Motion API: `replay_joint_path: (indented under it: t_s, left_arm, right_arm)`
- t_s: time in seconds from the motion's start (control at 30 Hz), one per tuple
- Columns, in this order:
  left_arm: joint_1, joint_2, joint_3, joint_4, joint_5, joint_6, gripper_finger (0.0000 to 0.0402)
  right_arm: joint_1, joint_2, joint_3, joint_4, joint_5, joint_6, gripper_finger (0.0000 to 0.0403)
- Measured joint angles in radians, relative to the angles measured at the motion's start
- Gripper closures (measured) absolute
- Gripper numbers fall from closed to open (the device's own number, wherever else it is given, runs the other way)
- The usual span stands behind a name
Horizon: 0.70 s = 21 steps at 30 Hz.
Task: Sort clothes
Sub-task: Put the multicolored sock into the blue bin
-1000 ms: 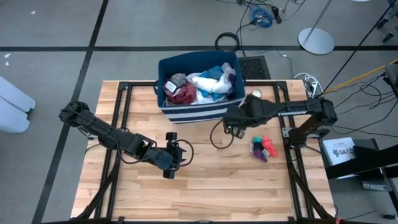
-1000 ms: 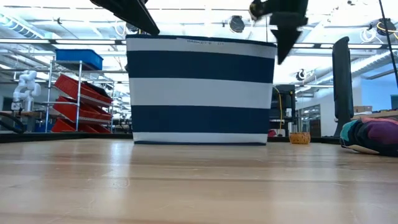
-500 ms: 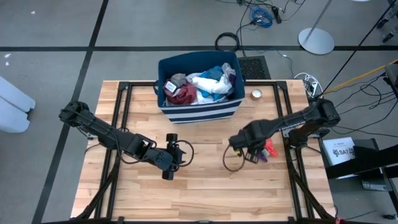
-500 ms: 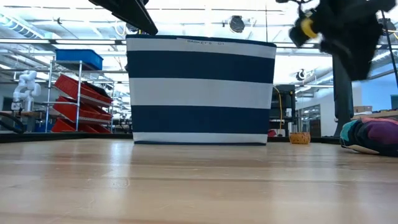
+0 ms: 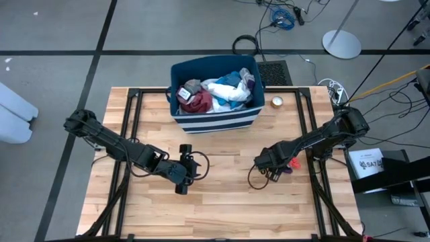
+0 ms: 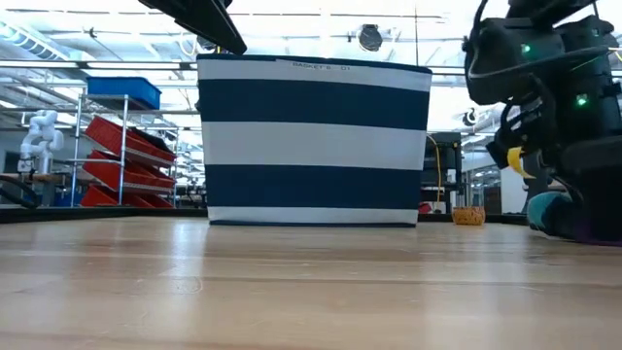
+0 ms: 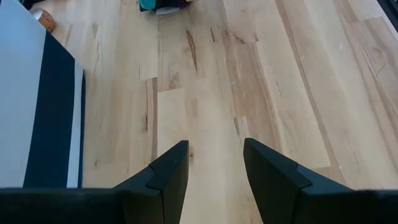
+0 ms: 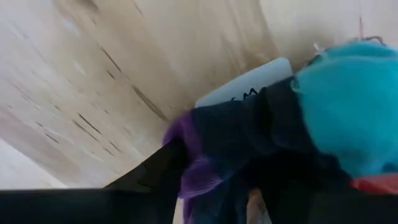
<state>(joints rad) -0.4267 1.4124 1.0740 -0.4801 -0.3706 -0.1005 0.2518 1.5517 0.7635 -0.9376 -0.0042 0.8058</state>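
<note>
A navy bin with white stripes stands at the table's far middle, filled with white, blue, maroon and grey clothes. A small bundle of clothes in teal, purple, dark and red lies on the wood at the right. My right gripper points straight down right over it, fingers apart, with the cloth between them; its head hides most of the bundle from above. My left gripper hovers open over bare wood left of the table's middle. My right gripper comes at the small bundle from above, pointing down. One finger stands at the bundle's purple edge; the cloth hides the other. Whether the fingers touch the cloth I cannot tell.
A small round tan object sits right of the bin. A dark cable loop hangs beside my right gripper. Bare wood stretches between the two grippers and along the near edge.
My right gripper has swung from just in front of the bin's right corner toward the table's near right and come down over the small bundle, tipping until it points straight down. The bundle has stayed where it was.
</note>
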Motion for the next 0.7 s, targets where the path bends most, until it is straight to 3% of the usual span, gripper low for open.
replay_joint_path:
  t_s: [0.1,0.3,0.53,0.7]
  left_arm:
    - [0.0,0.0,0.0,0.0,0.0,0.0,0.0237]
    - [0.0,0.0,0.0,0.001,0.0,-0.002,0.0237]
    - [0.0,0.0,0.0,0.009,0.0,-0.002,0.0237]
    - [0.0,0.0,0.0,0.043,0.0,0.002,0.0237]
  right_arm:
    - [-0.002,-0.007,-0.047,0.049,-0.004,0.025,0.0249]
    - [0.021,0.0,-0.005,0.061,-0.003,0.018,0.0384]
    - [0.079,0.006,0.228,0.149,0.037,-0.078,0.039]
    - [0.126,0.004,0.406,0.373,0.119,-0.309,0.0397]
